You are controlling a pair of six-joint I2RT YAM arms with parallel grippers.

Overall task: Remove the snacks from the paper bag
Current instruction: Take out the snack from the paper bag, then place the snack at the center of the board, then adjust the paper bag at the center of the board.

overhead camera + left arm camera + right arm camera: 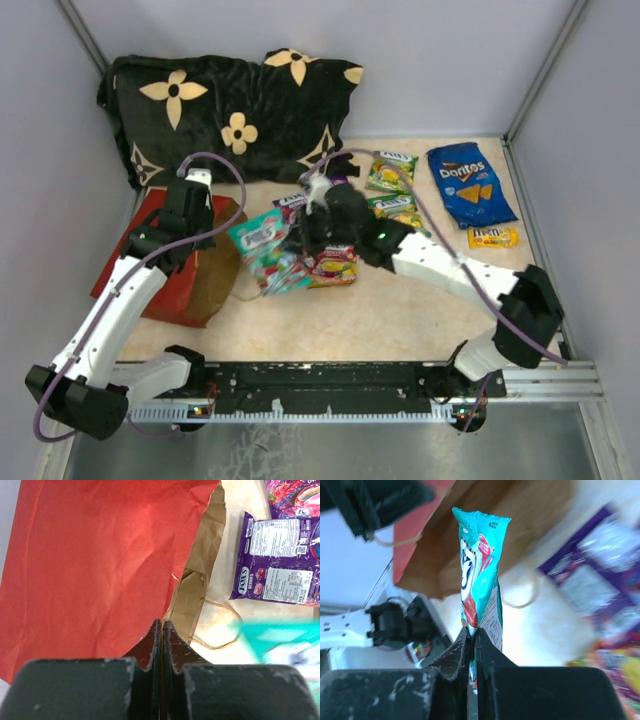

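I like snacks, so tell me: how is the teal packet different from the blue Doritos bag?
The teal packet is pinched in the right gripper; the Doritos bag lies flat on the table. The teal packet is close to the paper bag; the Doritos bag is far from it. Both are glossy.

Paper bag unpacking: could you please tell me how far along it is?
Done: the Doritos bag, M&M's packet, green pouches and a purple pouch lie on the table outside the paper bag. In hand: the right claw is shut on a teal pouch, held outside the bag's mouth; the left claw is shut over the bag. Left: set that pouch down; the bag's inside is hidden, so more may remain.
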